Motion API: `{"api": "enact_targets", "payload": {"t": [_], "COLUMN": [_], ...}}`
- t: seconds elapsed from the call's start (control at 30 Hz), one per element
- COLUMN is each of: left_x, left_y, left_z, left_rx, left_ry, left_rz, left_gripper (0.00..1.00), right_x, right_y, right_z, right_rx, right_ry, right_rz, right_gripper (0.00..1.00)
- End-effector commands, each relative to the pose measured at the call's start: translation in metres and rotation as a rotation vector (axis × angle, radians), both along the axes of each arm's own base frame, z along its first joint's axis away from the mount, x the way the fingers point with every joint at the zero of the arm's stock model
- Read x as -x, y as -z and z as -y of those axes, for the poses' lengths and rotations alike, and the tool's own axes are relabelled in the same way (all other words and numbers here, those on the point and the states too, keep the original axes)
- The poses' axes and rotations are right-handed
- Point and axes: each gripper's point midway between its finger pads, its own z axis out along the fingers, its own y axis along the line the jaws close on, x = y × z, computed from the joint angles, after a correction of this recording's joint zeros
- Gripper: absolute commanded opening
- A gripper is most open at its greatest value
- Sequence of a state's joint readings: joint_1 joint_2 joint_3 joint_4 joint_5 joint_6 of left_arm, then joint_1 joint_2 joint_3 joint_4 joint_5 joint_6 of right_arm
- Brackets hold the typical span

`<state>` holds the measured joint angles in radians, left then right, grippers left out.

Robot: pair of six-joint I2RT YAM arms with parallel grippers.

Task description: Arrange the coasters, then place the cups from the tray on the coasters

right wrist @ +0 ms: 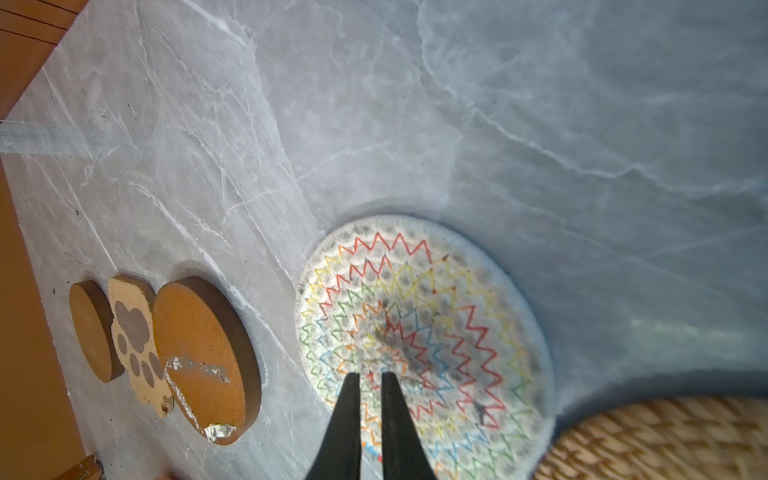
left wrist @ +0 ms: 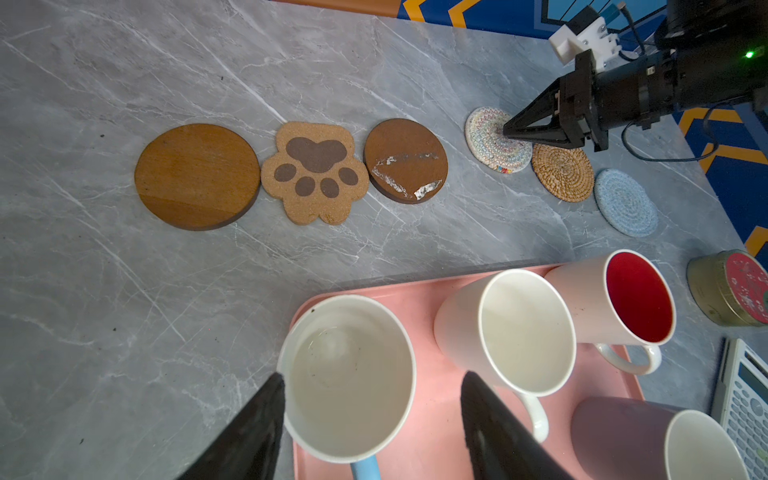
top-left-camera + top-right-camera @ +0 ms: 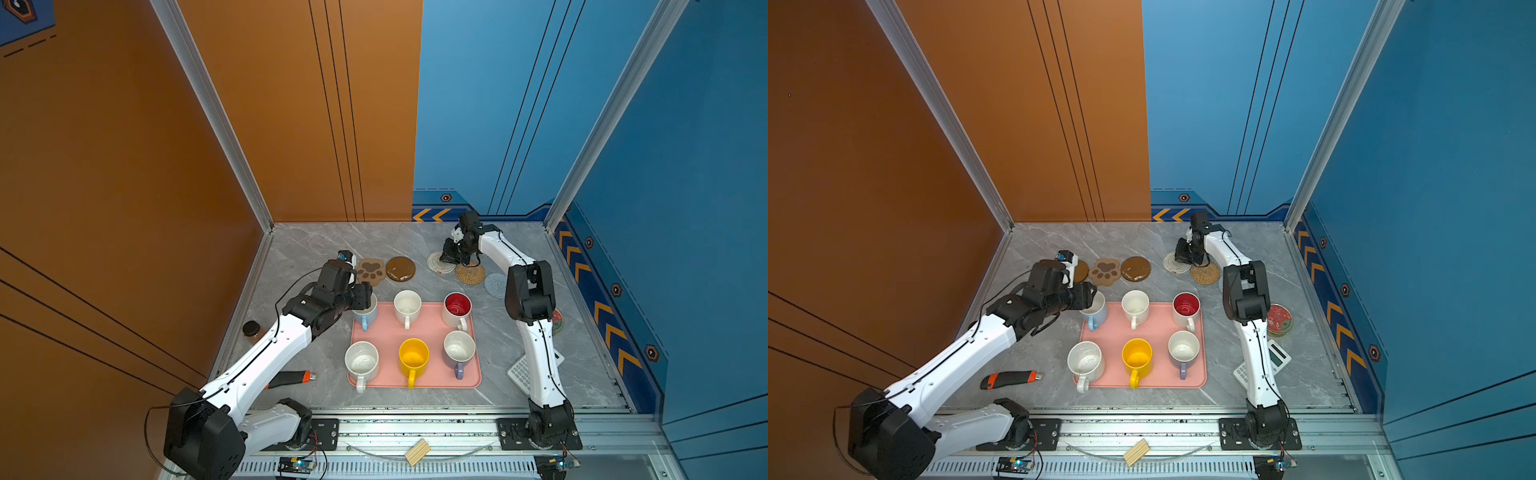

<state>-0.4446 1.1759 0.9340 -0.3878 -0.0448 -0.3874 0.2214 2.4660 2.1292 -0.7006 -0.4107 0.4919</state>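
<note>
The pink tray [image 3: 432, 332] holds several cups: light blue [image 2: 349, 374], plain white [image 3: 407, 305], red-lined [image 3: 457, 307], speckled [image 3: 361, 361], yellow [image 3: 413, 357] and lavender [image 3: 459, 349]. My left gripper [image 2: 372, 376] is part open above the light blue cup. Behind the tray lies a row of coasters: brown disc [image 2: 197, 176], paw [image 3: 370, 271], brown disc [image 3: 400, 268], cream woven [image 1: 424, 316], rattan [image 3: 470, 273], blue-grey [image 3: 495, 284]. My right gripper [image 1: 368, 376] is shut, its tips on the cream coaster.
A red-topped tin [image 3: 1279, 319] and a white calculator [image 3: 1277, 359] lie right of the tray, partly under the right arm. A black-and-orange cutter [image 3: 1011, 379] lies front left. A dark jar [image 3: 251, 329] stands by the left wall.
</note>
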Motion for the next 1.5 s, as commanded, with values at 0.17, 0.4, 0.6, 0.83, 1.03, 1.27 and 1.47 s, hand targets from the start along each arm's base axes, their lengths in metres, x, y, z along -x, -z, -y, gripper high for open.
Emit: {"api": "enact_targets", "payload": {"t": [0.17,0.4,0.6,0.83,1.03,1.27,1.47], "left_x": [0.001,0.001,0.001,0.002,0.004,0.007,0.006], "left_y": [-0.003,-0.003,-0.002,0.001,0.001,0.001,-0.002], "left_z": [-0.001,-0.002,-0.003,-0.004,-0.005,-0.007,-0.006], "left_rx": [0.023,0.023,0.023,0.024,0.03,0.033,0.043], "left_ry": [0.004,0.004,0.002,0.003,0.003,-0.004,-0.002], "left_rz": [0.01,0.009,0.007,0.002,0.005,0.007,0.015], "left_gripper": [0.69,0.69,0.69,0.68,0.69,0.69,0.69], "right_x": [0.019,0.034,0.048,0.061,0.065,0.066,0.059], "right_y": [0.028,0.037,0.041,0.045,0.043,0.035,0.01], "right_z": [-0.001,-0.012,-0.028,-0.048,-0.052,-0.05,-0.049], "right_rx": [0.076,0.09,0.092,0.086,0.095,0.101,0.066], "right_ry": [-0.018,-0.062,-0.109,-0.153,-0.156,-0.151,-0.14], "right_rz": [-0.092,-0.137,-0.164,-0.186,-0.191,-0.182,-0.145], "right_gripper": [0.1,0.1,0.1,0.1,0.1,0.09,0.11]}}
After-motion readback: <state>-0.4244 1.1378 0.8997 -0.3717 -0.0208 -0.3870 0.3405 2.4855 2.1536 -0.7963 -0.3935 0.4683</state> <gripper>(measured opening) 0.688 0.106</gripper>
